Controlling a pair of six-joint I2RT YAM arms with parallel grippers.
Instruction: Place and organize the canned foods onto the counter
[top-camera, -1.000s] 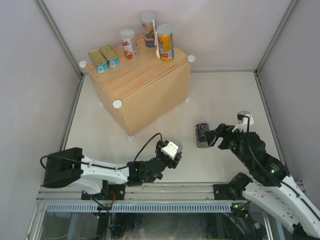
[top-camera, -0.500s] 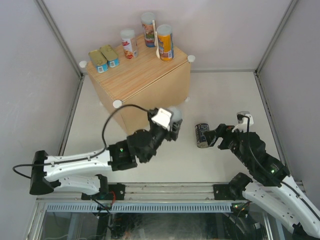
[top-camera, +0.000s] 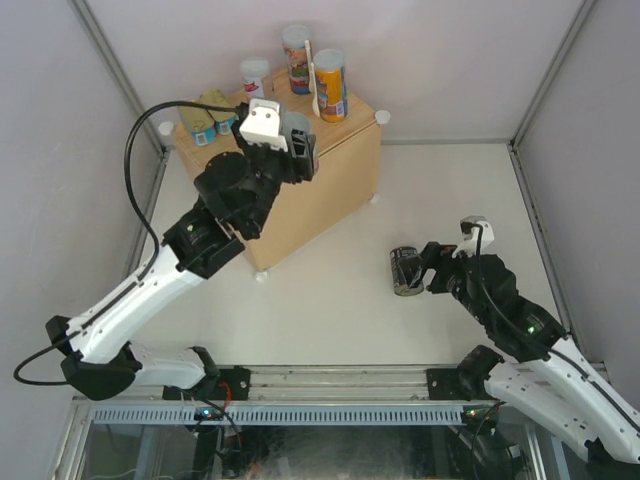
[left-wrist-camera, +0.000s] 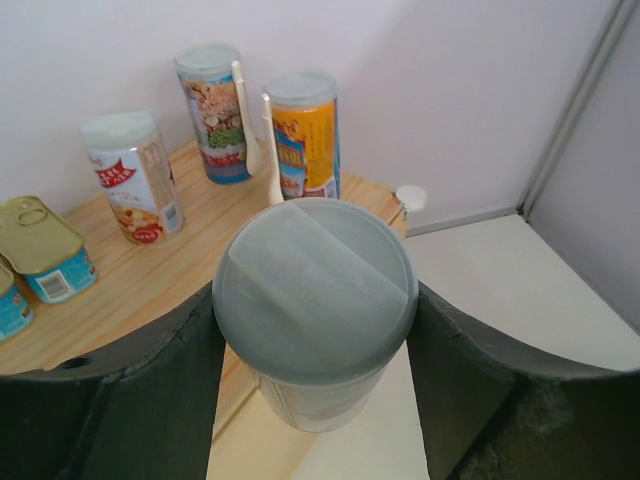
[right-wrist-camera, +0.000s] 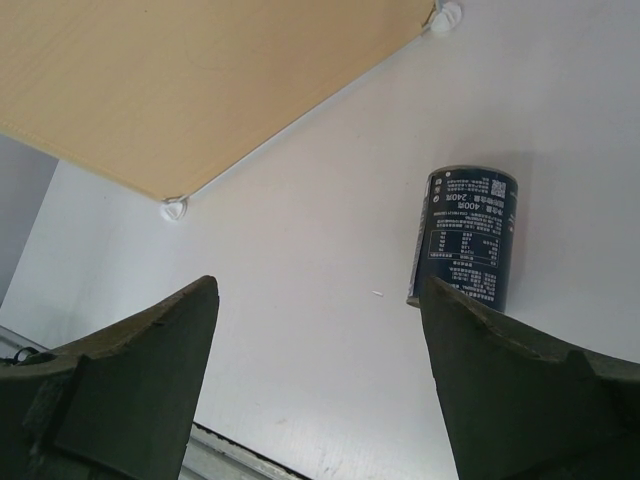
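- The left gripper (left-wrist-camera: 315, 335) is clamped on a tall, grey-lidded cylindrical can (left-wrist-camera: 315, 290), which is held upright at centre frame over the edge of the light-wood plank counter (left-wrist-camera: 120, 290).
- The can is probably best carried further over bare wood and set down beside the orange-labelled can (left-wrist-camera: 305, 135), clear of the red-white can (left-wrist-camera: 135, 175), before it is released.
- The right gripper (right-wrist-camera: 318, 290) is spread apart and empty; the short dark can (right-wrist-camera: 465, 235) is seen lying on its side at frame right.
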